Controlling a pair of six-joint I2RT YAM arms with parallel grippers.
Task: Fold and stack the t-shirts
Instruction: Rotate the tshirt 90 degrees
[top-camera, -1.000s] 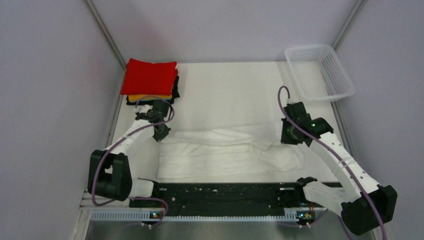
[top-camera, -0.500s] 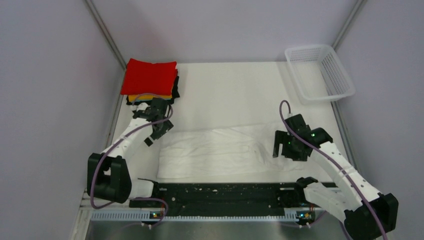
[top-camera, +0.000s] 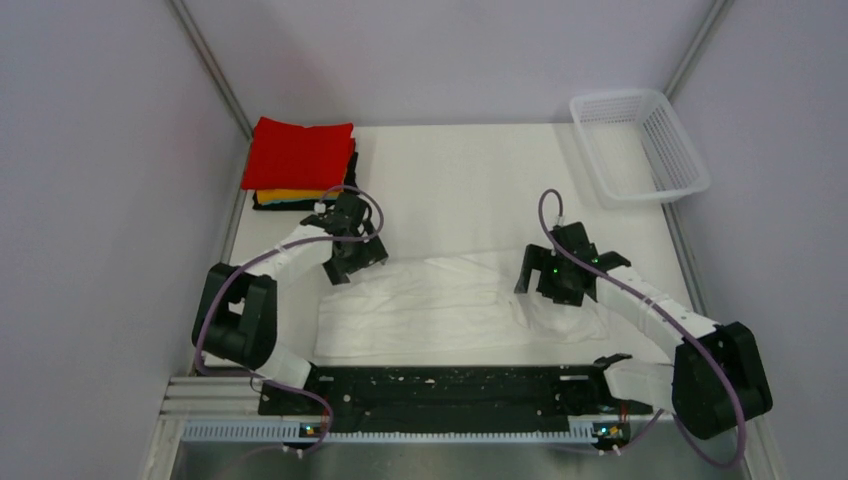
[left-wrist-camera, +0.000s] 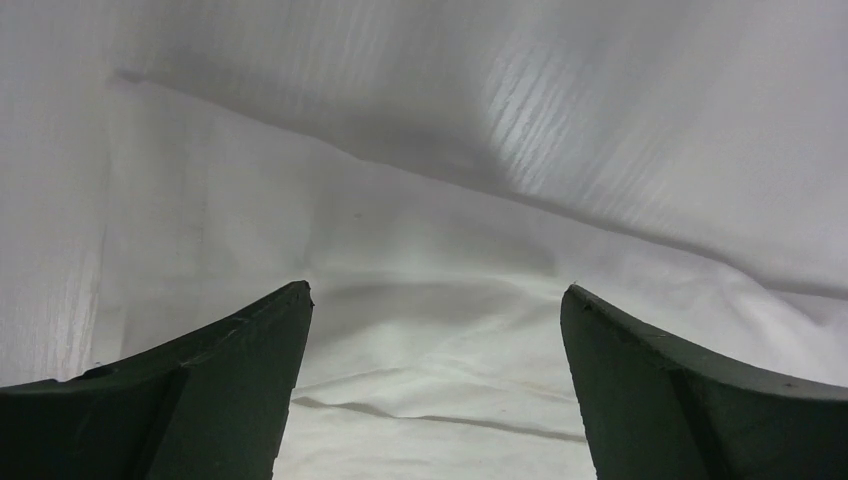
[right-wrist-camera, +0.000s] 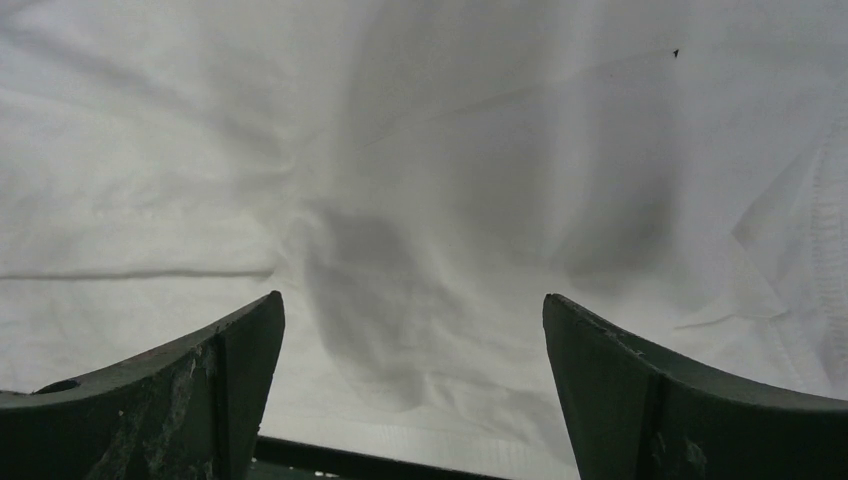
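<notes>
A thin white t-shirt (top-camera: 430, 305) lies spread and wrinkled across the near middle of the table. My left gripper (top-camera: 356, 260) hovers open over its far left corner, nothing between the fingers; in the left wrist view the gripper (left-wrist-camera: 435, 288) has only white cloth (left-wrist-camera: 430, 230) below it. My right gripper (top-camera: 545, 284) stands open above the shirt's right part. In the right wrist view the gripper (right-wrist-camera: 413, 297) looks down on rumpled white cloth (right-wrist-camera: 420, 180). A folded stack sits far left: red t-shirt (top-camera: 299, 153) on top, orange-yellow (top-camera: 290, 195) and black (top-camera: 349, 183) edges beneath.
A white plastic mesh basket (top-camera: 640, 145) stands at the far right corner. A black strip (top-camera: 440, 385) runs along the near table edge between the arm bases. Grey walls close in the left and right sides.
Both grippers were shut on the white t-shirt's ends and have opened, letting it go. The left gripper moved right, the right gripper moved left; the shirt's right end lies about as wide as before.
</notes>
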